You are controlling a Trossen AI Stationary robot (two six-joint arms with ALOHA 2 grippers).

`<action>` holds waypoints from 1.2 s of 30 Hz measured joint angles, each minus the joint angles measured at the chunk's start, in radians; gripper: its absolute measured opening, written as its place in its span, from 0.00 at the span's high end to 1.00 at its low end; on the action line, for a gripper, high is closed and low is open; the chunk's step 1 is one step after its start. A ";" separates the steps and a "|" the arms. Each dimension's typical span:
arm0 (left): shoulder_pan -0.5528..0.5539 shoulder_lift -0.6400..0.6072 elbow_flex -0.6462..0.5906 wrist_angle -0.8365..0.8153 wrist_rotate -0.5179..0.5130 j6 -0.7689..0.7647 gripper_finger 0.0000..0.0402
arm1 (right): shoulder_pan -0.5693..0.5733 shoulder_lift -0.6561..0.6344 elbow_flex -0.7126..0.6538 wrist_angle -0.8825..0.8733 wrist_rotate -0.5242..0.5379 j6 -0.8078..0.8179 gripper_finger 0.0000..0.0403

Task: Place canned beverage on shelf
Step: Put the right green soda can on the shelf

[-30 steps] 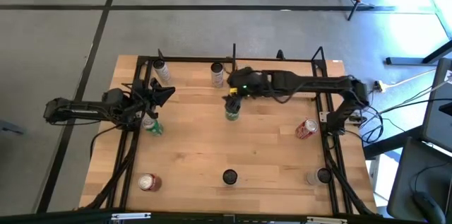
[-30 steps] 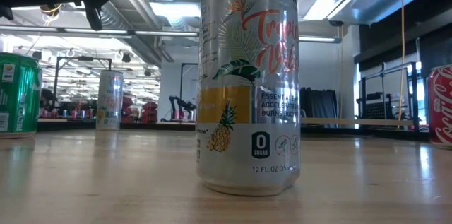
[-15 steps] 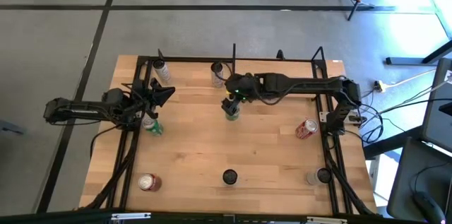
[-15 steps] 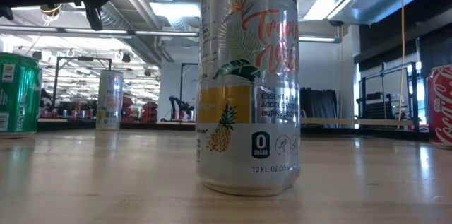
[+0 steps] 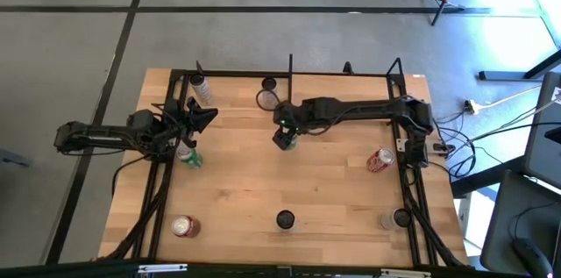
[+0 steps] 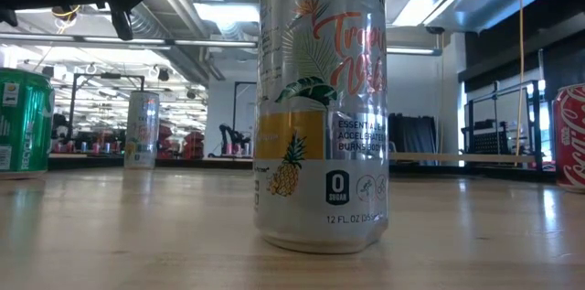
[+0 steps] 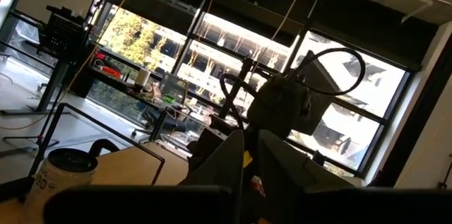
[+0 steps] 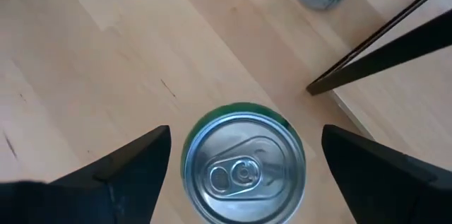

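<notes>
A green can [image 5: 286, 140] stands upright on the tabletop at the middle. Its silver top shows in the right wrist view [image 8: 244, 169]. My right gripper [image 5: 284, 129] is right above it, pointing down and open, one finger on each side of the can [image 8: 134, 167] [image 8: 374, 174], apart from it. The shelf [image 5: 351, 85] is the light board with black rails at the far right; its rail [image 8: 381, 47] shows beside the can. My left gripper [image 5: 195, 118] waits shut at the table's left, above a second green can [image 5: 188, 157].
White cans stand at the far edge [image 5: 200, 89] [image 5: 266, 98]. A red can [image 5: 379, 160] stands at the right and another [image 5: 182, 225] is at the near left. A tall Celsius can [image 6: 320, 107] stands at the near middle, and one more can [image 5: 396, 218] at the near right.
My right gripper has come down lower over the middle green can. The can has stayed where it was.
</notes>
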 joint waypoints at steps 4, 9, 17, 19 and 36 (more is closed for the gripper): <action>0.000 0.000 0.000 0.000 0.001 0.000 0.90 | 0.000 0.014 0.001 -0.011 -0.004 0.000 0.12; 0.000 0.000 0.000 0.000 0.001 0.000 0.90 | 0.000 0.047 0.000 -0.044 -0.024 0.000 0.12; 0.000 0.000 0.000 0.000 0.001 0.000 0.90 | 0.000 0.056 0.000 -0.044 -0.010 0.000 0.21; 0.000 0.000 0.000 0.000 0.001 0.000 0.90 | 0.000 0.055 0.000 -0.047 -0.008 -0.001 0.29; 0.000 0.000 0.000 0.000 0.001 -0.001 0.90 | -0.008 -0.209 0.000 -0.250 0.053 -0.034 0.35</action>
